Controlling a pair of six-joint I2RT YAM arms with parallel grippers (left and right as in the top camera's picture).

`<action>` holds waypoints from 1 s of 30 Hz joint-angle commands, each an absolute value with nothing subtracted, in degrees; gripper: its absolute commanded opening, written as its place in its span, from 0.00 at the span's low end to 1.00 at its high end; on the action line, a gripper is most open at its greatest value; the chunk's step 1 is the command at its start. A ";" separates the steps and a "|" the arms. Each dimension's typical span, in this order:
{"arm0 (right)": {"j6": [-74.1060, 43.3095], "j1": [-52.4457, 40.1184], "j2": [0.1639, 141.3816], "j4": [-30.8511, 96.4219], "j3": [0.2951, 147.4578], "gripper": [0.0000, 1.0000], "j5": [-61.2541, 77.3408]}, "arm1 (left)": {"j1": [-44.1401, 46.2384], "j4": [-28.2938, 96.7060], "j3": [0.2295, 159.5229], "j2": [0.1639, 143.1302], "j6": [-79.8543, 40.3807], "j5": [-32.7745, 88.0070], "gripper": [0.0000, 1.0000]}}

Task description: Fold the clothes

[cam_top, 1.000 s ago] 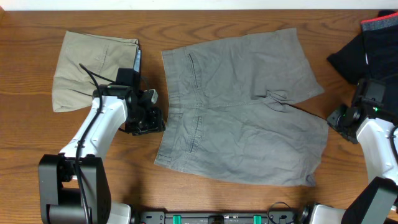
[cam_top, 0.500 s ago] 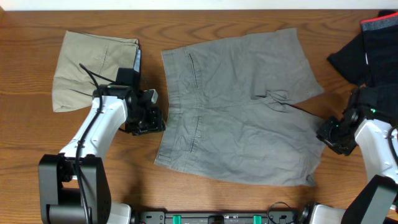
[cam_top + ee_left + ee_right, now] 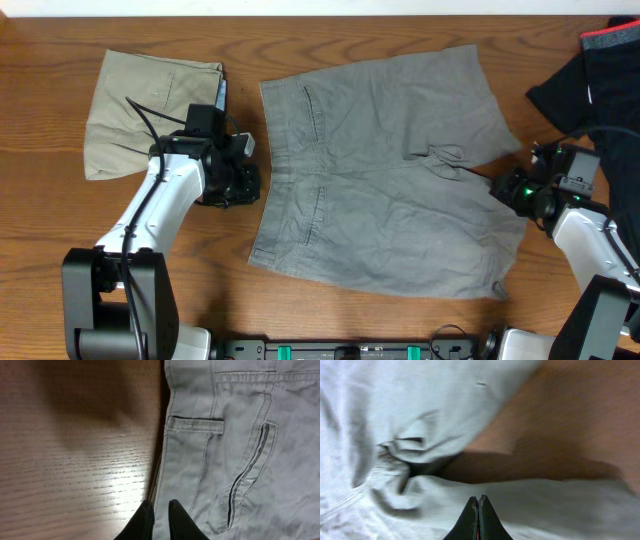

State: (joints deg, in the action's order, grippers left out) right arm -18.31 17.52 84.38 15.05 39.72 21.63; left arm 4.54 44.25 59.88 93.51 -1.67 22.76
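Observation:
The grey shorts lie spread flat in the middle of the table, waistband to the left and legs to the right. My left gripper is at the waistband's outer edge. In the left wrist view its fingers stand close together astride that edge, beside a belt loop and a pocket. My right gripper is at the inseam of the near leg, close to the crotch. In the right wrist view its fingertips press together over the grey fabric just inside the inseam.
Folded beige shorts lie at the back left, close to my left arm. A black garment with red trim is heaped at the back right, near my right arm. Bare wood shows around the shorts.
My right gripper swung in from the right to the near leg's inseam and shut. My left gripper's fingers nearly closed above the waistband edge with little travel.

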 commanded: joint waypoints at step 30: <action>-18.65 18.92 67.61 49.56 40.49 0.49 22.24 | 4.29 48.49 45.12 93.21 -6.74 26.61 0.06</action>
State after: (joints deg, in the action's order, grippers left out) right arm -16.49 18.63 67.96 47.27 40.01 26.85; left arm 4.54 48.56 45.39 93.51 -6.20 24.67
